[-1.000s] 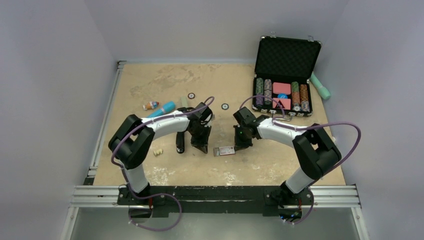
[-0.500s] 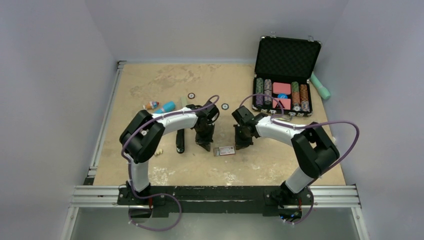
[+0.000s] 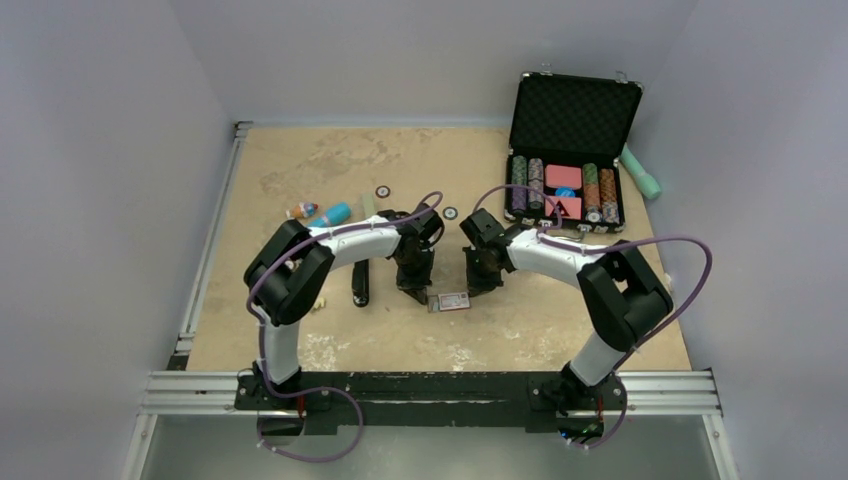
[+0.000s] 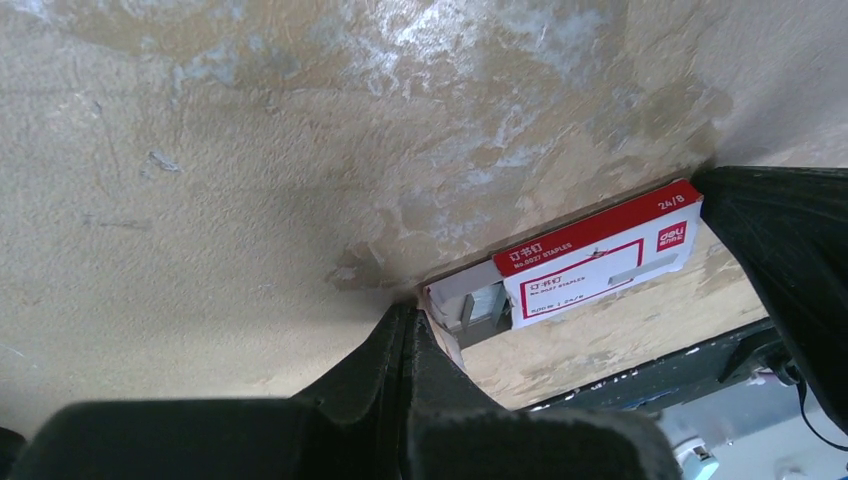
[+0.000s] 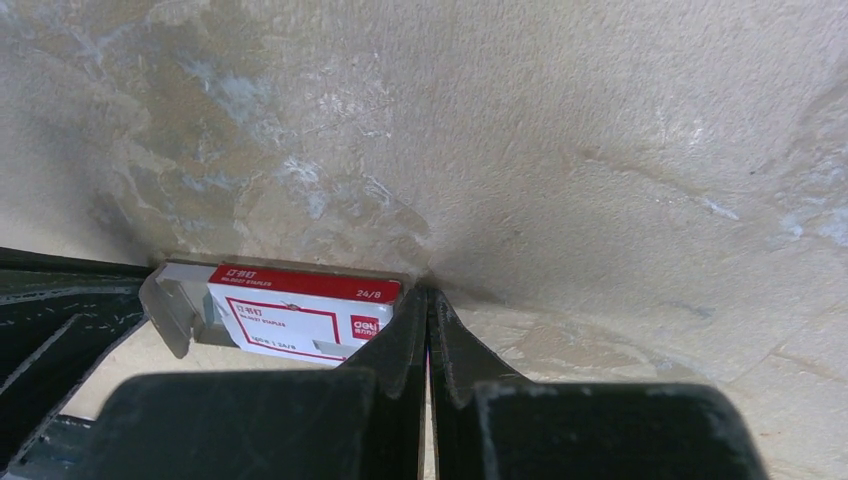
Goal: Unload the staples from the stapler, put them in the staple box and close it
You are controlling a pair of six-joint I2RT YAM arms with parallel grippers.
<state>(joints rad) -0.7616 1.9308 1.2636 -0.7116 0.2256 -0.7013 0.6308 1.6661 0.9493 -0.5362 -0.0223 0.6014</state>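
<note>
The black stapler (image 3: 360, 285) lies on the table left of both grippers, shown only in the top view. A red and white staple box (image 3: 450, 301) lies between the grippers; its left end is open with staples showing inside (image 4: 600, 262). My left gripper (image 3: 413, 291) is shut, its tips (image 4: 408, 316) on the table against the box's open end flap. My right gripper (image 3: 478, 288) is shut, its tips (image 5: 428, 296) touching the box's closed right end (image 5: 300, 322). Nothing shows between either pair of jaws.
An open black poker chip case (image 3: 568, 150) stands at the back right, with a teal object (image 3: 641, 172) beside it. A blue tube (image 3: 335, 213), a small bottle (image 3: 300, 211) and two small discs (image 3: 382, 191) lie behind the left arm.
My left gripper has moved slightly right, to the left end of the staple box. My right gripper has shifted slightly left toward the box. Box and stapler have not moved.
</note>
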